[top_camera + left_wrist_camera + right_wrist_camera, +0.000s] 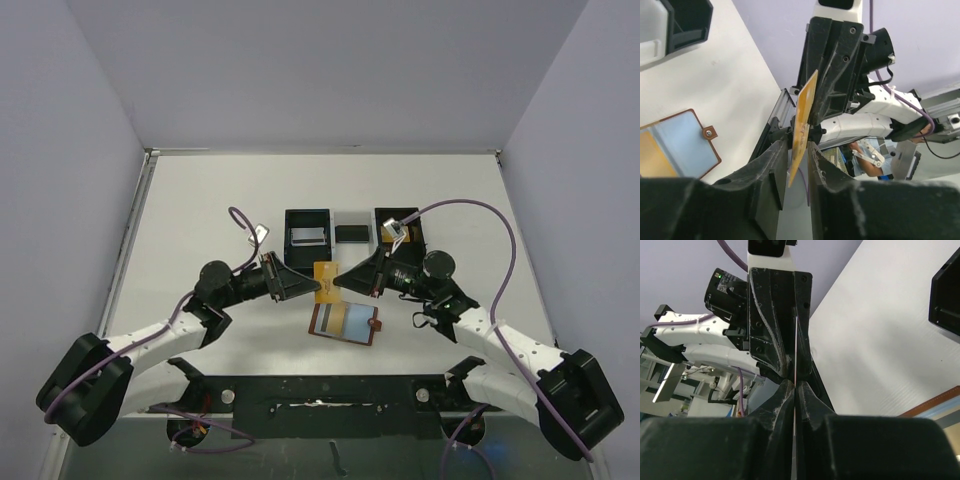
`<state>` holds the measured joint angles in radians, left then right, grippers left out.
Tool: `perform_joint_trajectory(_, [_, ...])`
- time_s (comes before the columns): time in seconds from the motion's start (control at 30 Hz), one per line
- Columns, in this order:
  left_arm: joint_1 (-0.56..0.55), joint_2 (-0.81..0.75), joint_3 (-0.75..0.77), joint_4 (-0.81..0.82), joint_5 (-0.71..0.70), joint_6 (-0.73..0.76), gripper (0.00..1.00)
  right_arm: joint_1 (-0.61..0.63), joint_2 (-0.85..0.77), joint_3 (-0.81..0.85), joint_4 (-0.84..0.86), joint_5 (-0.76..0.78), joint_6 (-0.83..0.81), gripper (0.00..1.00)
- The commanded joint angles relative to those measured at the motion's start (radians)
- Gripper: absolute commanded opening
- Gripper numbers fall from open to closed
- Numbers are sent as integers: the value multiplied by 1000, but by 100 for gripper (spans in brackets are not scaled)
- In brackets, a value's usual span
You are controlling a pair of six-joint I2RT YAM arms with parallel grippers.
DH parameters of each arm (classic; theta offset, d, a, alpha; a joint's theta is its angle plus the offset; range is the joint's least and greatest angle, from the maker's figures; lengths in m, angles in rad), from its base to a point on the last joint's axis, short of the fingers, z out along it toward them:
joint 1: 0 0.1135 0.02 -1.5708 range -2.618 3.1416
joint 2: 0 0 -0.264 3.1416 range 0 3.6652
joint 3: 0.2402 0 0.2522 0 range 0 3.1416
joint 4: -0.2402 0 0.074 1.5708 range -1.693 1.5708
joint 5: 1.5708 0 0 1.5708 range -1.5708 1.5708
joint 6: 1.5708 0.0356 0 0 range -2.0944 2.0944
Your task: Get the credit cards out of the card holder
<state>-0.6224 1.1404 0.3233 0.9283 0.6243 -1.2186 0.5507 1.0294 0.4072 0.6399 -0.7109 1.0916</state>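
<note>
An orange credit card (326,282) is held upright in the air between my two grippers, just behind the card holder (345,322). The card holder lies open on the table, brown-edged with blue-grey pockets (680,145); another orange card (651,157) sits in its left pocket. My right gripper (346,278) is shut on the raised card, which shows edge-on (796,350) between its pressed fingertips (795,385). My left gripper (797,145) has its jaws slightly apart around the card's (802,117) other end, with a gap showing beside it.
A black-and-white three-compartment tray (350,230) stands behind the grippers, with cards in its left and middle compartments. Its black wall shows in the left wrist view (685,22) and in the right wrist view (945,295). Purple cables loop over both arms.
</note>
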Motion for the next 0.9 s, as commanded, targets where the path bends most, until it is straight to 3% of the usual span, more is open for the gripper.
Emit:
perform_joint_trajectory(0.0, [0, -63, 95, -233, -56, 130, 34, -3, -52, 37, -54, 5, -85, 0])
perform_joint_trajectory(0.17, [8, -148, 161, -589, -201, 296, 65, -16, -169, 104, -332, 155, -270, 0])
perform_joint_trajectory(0.3, [12, -204, 252, -900, -354, 469, 67, -17, -266, 160, -558, 386, -480, 0])
perform_joint_trajectory(0.4, [24, -224, 325, -1075, -477, 571, 68, -14, -330, 164, -637, 564, -638, 0])
perform_joint_trajectory(0.53, [33, -228, 417, -1241, -660, 689, 69, 7, -389, 152, -691, 656, -942, 1])
perform_joint_trajectory(0.7, [77, -232, 441, -1299, -757, 789, 70, 45, -370, 217, -845, 831, -1299, 0])
perform_joint_trajectory(0.87, [235, -218, 412, -1259, -634, 838, 73, 28, -294, 240, -850, 926, -1534, 0])
